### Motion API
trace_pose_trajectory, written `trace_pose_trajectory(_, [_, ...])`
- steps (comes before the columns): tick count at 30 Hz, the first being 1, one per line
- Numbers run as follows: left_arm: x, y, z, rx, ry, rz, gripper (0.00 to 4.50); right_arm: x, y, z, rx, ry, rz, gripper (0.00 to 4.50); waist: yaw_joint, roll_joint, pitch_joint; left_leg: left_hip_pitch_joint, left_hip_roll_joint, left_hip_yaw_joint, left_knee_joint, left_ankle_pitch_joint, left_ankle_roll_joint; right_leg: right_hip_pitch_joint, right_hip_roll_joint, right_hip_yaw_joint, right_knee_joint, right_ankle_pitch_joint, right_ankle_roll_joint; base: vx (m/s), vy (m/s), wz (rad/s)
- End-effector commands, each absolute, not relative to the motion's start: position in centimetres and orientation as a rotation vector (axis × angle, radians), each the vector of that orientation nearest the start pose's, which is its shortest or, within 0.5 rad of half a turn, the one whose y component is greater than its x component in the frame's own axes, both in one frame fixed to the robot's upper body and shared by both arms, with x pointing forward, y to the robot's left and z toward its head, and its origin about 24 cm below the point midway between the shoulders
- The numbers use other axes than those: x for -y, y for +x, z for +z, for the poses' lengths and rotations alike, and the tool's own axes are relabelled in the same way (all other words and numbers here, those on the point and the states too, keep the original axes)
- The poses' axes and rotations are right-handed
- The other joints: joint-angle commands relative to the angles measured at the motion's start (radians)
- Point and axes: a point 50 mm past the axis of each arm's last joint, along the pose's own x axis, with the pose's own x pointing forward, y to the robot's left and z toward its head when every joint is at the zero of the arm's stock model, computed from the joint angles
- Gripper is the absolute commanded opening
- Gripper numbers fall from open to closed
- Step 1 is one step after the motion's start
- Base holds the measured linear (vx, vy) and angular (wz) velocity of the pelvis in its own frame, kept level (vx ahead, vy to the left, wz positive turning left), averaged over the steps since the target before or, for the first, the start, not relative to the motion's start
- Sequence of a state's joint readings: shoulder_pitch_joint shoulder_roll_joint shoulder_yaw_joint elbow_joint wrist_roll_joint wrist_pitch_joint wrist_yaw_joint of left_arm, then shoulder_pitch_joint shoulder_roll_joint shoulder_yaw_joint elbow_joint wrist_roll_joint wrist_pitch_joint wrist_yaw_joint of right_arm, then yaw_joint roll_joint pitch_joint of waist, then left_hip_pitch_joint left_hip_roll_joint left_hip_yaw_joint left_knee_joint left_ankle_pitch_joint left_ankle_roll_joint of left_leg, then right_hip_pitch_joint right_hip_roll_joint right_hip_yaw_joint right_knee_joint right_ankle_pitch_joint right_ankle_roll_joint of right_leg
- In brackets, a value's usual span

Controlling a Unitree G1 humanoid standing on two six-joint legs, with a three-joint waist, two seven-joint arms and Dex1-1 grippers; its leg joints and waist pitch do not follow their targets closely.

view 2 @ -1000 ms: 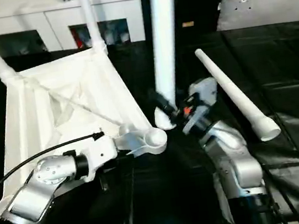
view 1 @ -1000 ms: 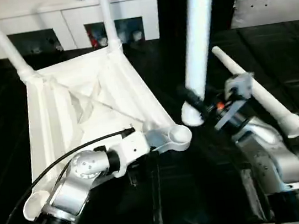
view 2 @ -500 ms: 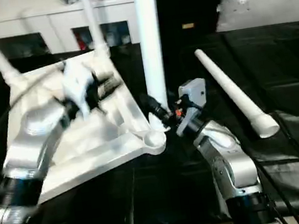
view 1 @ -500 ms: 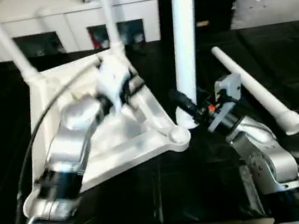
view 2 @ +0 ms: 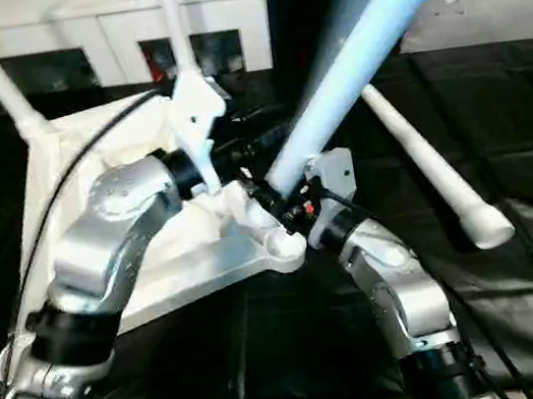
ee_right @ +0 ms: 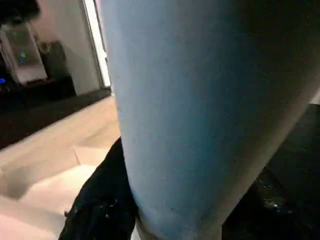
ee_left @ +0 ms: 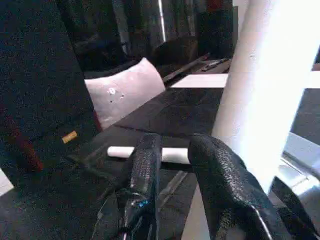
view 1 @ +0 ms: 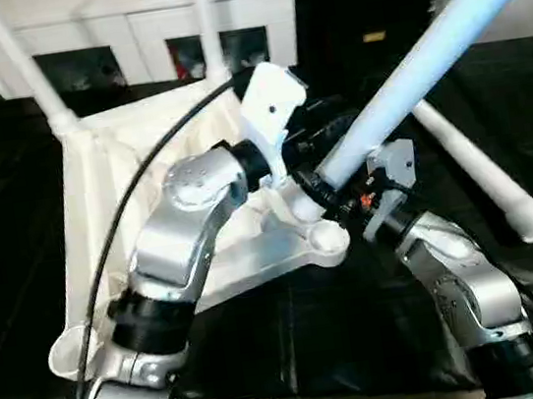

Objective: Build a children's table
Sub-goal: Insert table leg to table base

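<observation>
The white tabletop [view 1: 100, 213] lies upside down on the black table. Two white legs [view 1: 23, 60] [view 1: 207, 29] stand in its far corner sockets. My right gripper [view 1: 330, 191] is shut on a third leg [view 1: 424, 48]. That leg leans up and to the right, its lower end just above the near right socket [view 1: 329, 240]. My left arm reaches over the tabletop. Its left gripper [ee_left: 175, 155] is open with nothing between the fingers [ee_left: 145, 170], right beside the held leg [ee_left: 260, 90]. A fourth leg [view 1: 486, 174] lies loose on the table at the right.
A grey cushion [view 2: 487, 5] rests at the far right. A white cabinet [view 1: 143, 28] runs along the back. The near left socket [view 1: 69, 351] lies short of the table's front edge. A black cable [view 1: 122, 230] arcs over the tabletop to my left wrist.
My left arm has left the near right corner and swung up over the tabletop to the held leg. The right gripper has tipped that leg from upright to leaning right.
</observation>
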State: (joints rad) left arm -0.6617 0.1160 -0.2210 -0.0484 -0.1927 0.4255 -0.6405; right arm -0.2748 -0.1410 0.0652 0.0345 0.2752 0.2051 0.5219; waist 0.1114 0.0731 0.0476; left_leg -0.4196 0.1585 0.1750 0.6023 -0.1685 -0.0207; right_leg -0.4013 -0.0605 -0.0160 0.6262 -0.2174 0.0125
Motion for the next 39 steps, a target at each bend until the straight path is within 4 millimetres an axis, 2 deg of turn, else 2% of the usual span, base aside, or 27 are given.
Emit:
trace_pose_trajectory(1, [-1.1, 28.7, 19.0, 0.215, 0.159, -1.241, 1.29, 10.5, 29.6, 9.0, 0.012, 0.085, 0.699, 1.88, -0.001, -0.015, -0.064, 0.034, 0.062, -0.025, -0.069, -0.193, 0.038, 0.041, -0.074, 0.03, -0.078, -0.127, -0.209, 0.0, 0.0, 0.0])
trace_pose_trajectory(6, [-3.3, 30.3, 18.5, 0.199, 0.191, -1.062, 1.29, 10.9, 30.0, 9.4, 0.025, 0.082, 0.67, 1.88, -0.004, -0.015, -0.064, 0.034, 0.061, -0.027, -0.073, -0.21, 0.013, 0.037, -0.073, 0.031, -0.083, -0.165, -0.18, 0.0, 0.0, 0.0])
trace_pose_trajectory(8, [-4.1, 30.5, 18.2, 0.19, 0.183, -1.033, 1.64, 11.2, 30.0, 9.4, 0.026, 0.081, 0.661, 1.88, -0.004, -0.015, -0.067, 0.031, 0.06, -0.028, -0.072, -0.19, 0.014, 0.039, -0.072, 0.031, -0.078, -0.123, -0.18, 0.0, 0.0, 0.0])
trace_pose_trajectory(9, [-6.2, 30.7, 17.2, 0.145, 0.176, -0.965, 1.64, 11.9, 29.8, 9.5, 0.026, 0.08, 0.644, 1.88, -0.003, -0.011, -0.069, 0.031, 0.059, -0.029, -0.07, -0.181, 0.015, 0.039, -0.072, 0.03, -0.075, -0.105, -0.181, 0.0, 0.0, 0.0])
trace_pose_trajectory(10, [-7.0, 30.8, 16.7, 0.122, 0.178, -0.942, 1.64, 12.1, 29.7, 9.5, 0.026, 0.079, 0.639, 1.88, -0.007, -0.009, -0.071, 0.029, 0.059, -0.028, -0.068, -0.159, 0.024, 0.041, -0.07, 0.028, -0.07, -0.051, -0.189, 0.0, 0.0, 0.0])
trace_pose_trajectory(14, [-8.5, 30.6, 15.2, 0.066, 0.2, -0.897, 2.02, 12.7, 29.5, 9.5, 0.018, 0.079, 0.612, 1.88, -0.009, -0.005, -0.072, 0.03, 0.057, -0.027, -0.067, -0.146, 0.033, 0.039, -0.066, 0.026, -0.067, -0.016, -0.191, 0.0, 0.0, 0.0])
trace_pose_trajectory(15, [-10.2, 30.3, 13.5, 0.015, 0.194, -0.822, 2.13, 13.6, 29.4, 9.4, -0.011, 0.069, 0.537, 1.88, -0.008, -0.004, -0.073, 0.033, 0.058, -0.028, -0.067, -0.148, 0.032, 0.039, -0.065, 0.026, -0.067, -0.017, -0.192, 0.0, 0.0, 0.0])
trace_pose_trajectory(16, [-10.2, 30.3, 13.5, 0.015, 0.194, -0.822, 2.13, 13.6, 29.4, 9.4, -0.011, 0.069, 0.537, 1.88, -0.01, -0.006, -0.07, 0.03, 0.059, -0.028, -0.07, -0.151, 0.03, 0.04, -0.066, 0.026, -0.069, -0.022, -0.19, 0.0, 0.0, 0.0])
trace_pose_trajectory(19, [-10.2, 30.3, 13.5, 0.015, 0.194, -0.822, 2.13, 13.6, 29.4, 9.4, -0.011, 0.069, 0.537, 1.88, -0.007, -0.004, -0.07, 0.038, 0.059, -0.025, -0.07, -0.198, 0.015, 0.033, -0.068, 0.029, -0.076, -0.087, -0.186, 0.0, 0.0, 0.0])
trace_pose_trajectory(22, [-10.2, 30.3, 13.5, 0.015, 0.194, -0.822, 2.13, 13.6, 29.4, 9.4, -0.011, 0.069, 0.537, 1.88, -0.004, -0.005, -0.067, 0.037, 0.06, -0.027, -0.075, -0.227, -0.006, 0.032, -0.069, 0.03, -0.078, -0.13, -0.174, 0.0, 0.0, 0.0])
trace_pose_trajectory(23, [-10.2, 30.3, 13.5, 0.015, 0.194, -0.822, 2.41, 13.6, 29.4, 9.4, -0.011, 0.069, 0.537, 1.88, -0.005, -0.005, -0.067, 0.036, 0.059, -0.027, -0.075, -0.224, -0.007, 0.033, -0.069, 0.031, -0.078, -0.127, -0.172, 0.0, 0.0, 0.0])
trace_pose_trajectory(24, [-10.7, 30.2, 12.9, 0.002, 0.187, -0.789, 2.41, 14.0, 29.4, 9.3, -0.025, 0.06, 0.499, 1.88, -0.004, -0.007, -0.067, 0.036, 0.059, -0.027, -0.075, -0.223, -0.008, 0.033, -0.069, 0.031, -0.078, -0.127, -0.171, 0.0, 0.0, 0.0])
trace_pose_trajectory(25, [-12.2, 29.2, 10.7, -0.032, 0.098, -0.614, 2.41, 14.3, 28.7, 9.4, -0.056, 0.047, 0.436, 1.88, -0.011, -0.043, -0.066, 0.032, 0.058, -0.021, -0.074, -0.203, 0.002, 0.037, -0.067, 0.031, -0.08, -0.11, -0.17, 0.0, 0.0, 0.0])
trace_pose_trajectory(26, [-13.3, 28.0, 8.7, -0.08, 0.044, -0.477, 2.41, 14.5, 28.0, 9.4, -0.058, 0.021, 0.38, 1.88, -0.006, -0.031, -0.067, 0.026, 0.062, -0.025, -0.073, -0.13, 0.021, 0.046, -0.071, 0.029, -0.07, -0.028, -0.172, 0.0, 0.0, 0.0])
trace_pose_trajectory(27, [-13.3, 28.0, 8.7, -0.08, 0.044, -0.477, 2.41, 14.5, 28.0, 9.4, -0.058, 0.021, 0.38, 1.88, -0.01, -0.026, -0.068, 0.021, 0.063, -0.025, -0.068, -0.106, 0.031, 0.045, -0.071, 0.029, -0.065, 0.014, -0.171, 0.0, 0.0, 0.0])
trace_pose_trajectory(28, [-14.4, 26.2, 6.9, -0.121, 0.005, -0.338, 2.41, 14.7, 27.2, 9.4, -0.036, 0.005, 0.366, 1.88, -0.013, -0.026, -0.074, 0.025, 0.057, -0.024, -0.064, -0.11, 0.045, 0.04, -0.068, 0.027, -0.068, 0.019, -0.159, 0.0, 0.0, 0.0])
trace_pose_trajectory(29, [-14.4, 26.1, 6.8, -0.123, 0.003, -0.331, 2.41, 14.7, 27.1, 9.3, -0.035, 0.004, 0.366, 1.88, -0.017, -0.026, -0.078, 0.025, 0.059, -0.025, -0.062, -0.114, 0.048, 0.042, -0.068, 0.027, -0.065, 0.029, -0.159, 0.0, 0.0, 0.0])
trace_pose_trajectory(30, [-14.5, 25.9, 6.7, -0.124, 0.0, -0.317, 2.41, 14.7, 26.9, 9.0, -0.05, 0.019, 0.383, 1.88, -0.021, -0.029, -0.07, 0.024, 0.059, -0.023, -0.069, -0.159, 0.048, 0.038, -0.067, 0.027, -0.079, -0.03, -0.144, 0.0, 0.0, 0.0])
trace_pose_trajectory(31, [-14.6, 25.8, 6.7, -0.12, -0.005, -0.296, 2.41, 14.8, 26.7, 8.7, -0.071, 0.062, 0.386, 1.88, -0.019, -0.031, -0.067, 0.032, 0.06, -0.024, -0.072, -0.221, 0.039, 0.032, -0.066, 0.029, -0.088, -0.125, -0.141, 0.0, 0.0, 0.0])
trace_pose_trajectory(32, [-14.8, 25.8, 6.6, -0.12, -0.017, -0.272, 2.41, 14.9, 26.7, 8.6, -0.083, 0.082, 0.371, 1.88, -0.016, -0.025, -0.059, 0.045, 0.066, -0.029, -0.081, -0.293, 0.004, 0.021, -0.057, 0.026, -0.097, -0.236, -0.133, 0.0, 0.0, 0.0])
trace_pose_trajectory(33, [-15.0, 25.8, 6.7, -0.116, -0.019, -0.254, 2.41, 15.0, 26.7, 8.5, -0.092, 0.1, 0.36, 1.88, -0.018, -0.027, -0.055, 0.052, 0.071, -0.032, -0.086, -0.336, -0.02, 0.015, -0.047, 0.022, -0.103, -0.273, -0.124, 0.0, 0.0, 0.0])
trace_pose_trajectory(34, [-15.1, 25.8, 6.7, -0.115, -0.02, -0.25, 2.41, 15.0, 26.7, 8.5, -0.093, 0.102, 0.357, 1.88, -0.027, -0.022, -0.048, 0.058, 0.084, -0.05, -0.099, -0.415, -0.07, 0.016, -0.027, 0.01, -0.104, -0.288, -0.101, -0.059, -0.001, 0.02])
trace_pose_trajectory(35, [-15.1, 25.8, 6.7, -0.112, -0.008, -0.249, 2.41, 15.0, 26.7, 8.5, -0.093, 0.118, 0.359, 1.88, -0.031, -0.016, -0.046, 0.069, 0.098, -0.065, -0.109, -0.459, -0.092, 0.014, -0.015, 0.002, -0.1, -0.278, -0.096, -0.059, -0.001, 0.02])
trace_pose_trajectory(36, [-15.3, 25.7, 6.8, -0.112, -0.003, -0.244, 2.41, 14.7, 26.7, 8.5, -0.093, 0.117, 0.372, 1.88, -0.044, -0.01, -0.039, 0.082, 0.137, -0.093, -0.137, -0.567, -0.111, 0.01, -0.007, -0.012, -0.09, -0.259, -0.079, -0.051, -0.002, -0.01])
trace_pose_trajectory(37, [-15.3, 25.7, 6.8, -0.113, 0.0, -0.24, 2.41, 14.6, 26.7, 8.5, -0.093, 0.115, 0.38, 1.88, -0.052, -0.005, -0.032, 0.076, 0.153, -0.099, -0.159, -0.653, -0.11, 0.023, -0.019, -0.018, -0.072, -0.235, -0.074, 0.0, 0.0, 0.0])
trace_pose_trajectory(38, [-15.4, 25.6, 6.7, -0.114, 0.005, -0.233, 2.41, 14.5, 26.6, 8.5, -0.092, 0.096, 0.383, 1.88, -0.058, -0.009, -0.03, 0.075, 0.149, -0.096, -0.163, -0.708, -0.104, 0.029, -0.03, -0.019, -0.072, -0.246, -0.069, 0.0, 0.0, 0.0])
trace_pose_trajectory(39, [-15.4, 25.5, 6.7, -0.11, 0.017, -0.23, 2.41, 14.4, 26.6, 8.5, -0.093, 0.078, 0.383, 1.88, -0.059, -0.014, -0.029, 0.074, 0.13, -0.084, -0.151, -0.717, -0.101, 0.028, -0.037, -0.014, -0.088, -0.276, -0.071, 0.0, 0.0, 0.0])
